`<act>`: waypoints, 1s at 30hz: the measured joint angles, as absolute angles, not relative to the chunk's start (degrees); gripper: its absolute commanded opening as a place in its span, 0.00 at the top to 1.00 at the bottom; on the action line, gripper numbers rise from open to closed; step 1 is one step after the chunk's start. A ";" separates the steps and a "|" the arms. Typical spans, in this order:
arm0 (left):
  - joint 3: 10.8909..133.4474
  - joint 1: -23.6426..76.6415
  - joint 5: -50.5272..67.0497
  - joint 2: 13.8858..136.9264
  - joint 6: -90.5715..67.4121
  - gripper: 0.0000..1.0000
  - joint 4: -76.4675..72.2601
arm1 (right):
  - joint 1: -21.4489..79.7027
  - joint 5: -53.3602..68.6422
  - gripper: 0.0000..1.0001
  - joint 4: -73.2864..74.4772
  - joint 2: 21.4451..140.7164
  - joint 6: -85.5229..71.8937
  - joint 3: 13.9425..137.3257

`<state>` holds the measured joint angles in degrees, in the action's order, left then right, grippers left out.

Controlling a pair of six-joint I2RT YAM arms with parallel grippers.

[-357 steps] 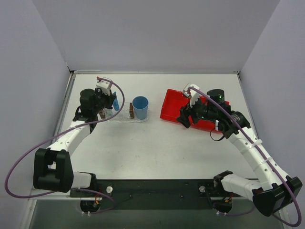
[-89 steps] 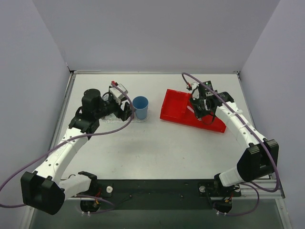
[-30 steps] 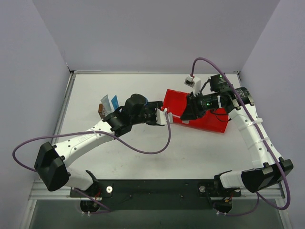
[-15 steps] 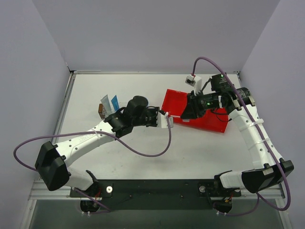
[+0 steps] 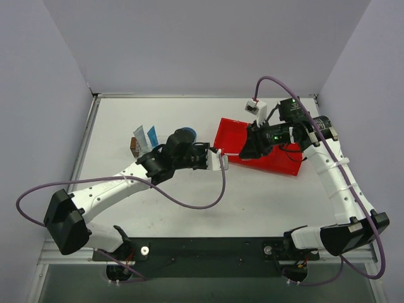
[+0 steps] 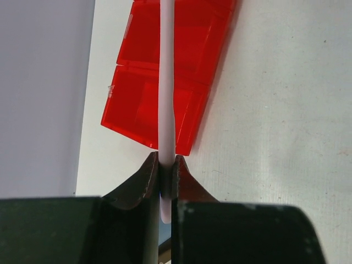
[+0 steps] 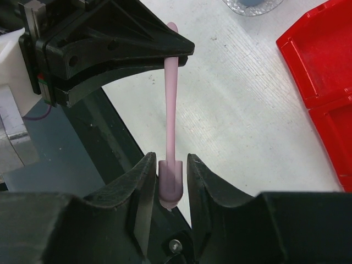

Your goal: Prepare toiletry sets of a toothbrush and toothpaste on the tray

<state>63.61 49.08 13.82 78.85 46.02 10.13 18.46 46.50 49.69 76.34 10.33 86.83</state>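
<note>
Handover in mid-air beside the red bin (image 5: 278, 163): left gripper (image 5: 221, 158) clamps the toothbrush at one end, right gripper (image 5: 243, 151) is open around the other end. Next, the right probably must draw back so the left can carry it to the tray (image 5: 142, 150)

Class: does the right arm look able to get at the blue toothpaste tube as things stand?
Probably not. The right gripper is open around the toothbrush, which the left gripper clamps, and the left arm lies across the way to the blue toothpaste tube.
</note>
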 measured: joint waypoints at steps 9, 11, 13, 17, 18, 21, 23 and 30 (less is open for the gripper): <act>60.77 49.08 12.38 74.19 42.15 1.00 6.35 | 18.50 43.11 0.44 50.85 76.27 9.37 90.54; 59.51 49.06 12.12 72.84 41.34 1.00 5.13 | 18.72 42.63 0.41 50.87 76.23 8.91 92.03; 58.35 48.97 11.94 71.70 40.71 1.00 4.49 | 18.74 42.09 0.40 50.87 76.20 8.71 93.45; 56.58 48.10 11.73 69.71 39.18 1.00 3.27 | 18.65 41.36 0.39 50.83 76.20 7.73 96.27; 56.14 47.75 11.70 69.28 38.81 1.00 2.94 | 18.55 41.30 0.39 50.83 76.20 7.60 96.99; 54.87 45.84 11.77 68.18 37.01 1.00 2.81 | 17.96 40.75 0.39 50.50 76.03 7.49 99.15; 54.41 43.86 12.01 67.79 34.81 1.00 2.72 | 17.87 40.73 0.39 49.93 75.53 7.46 99.57; 54.59 35.46 14.02 67.18 22.52 1.00 -0.30 | 17.69 41.54 0.39 45.54 73.17 6.04 98.70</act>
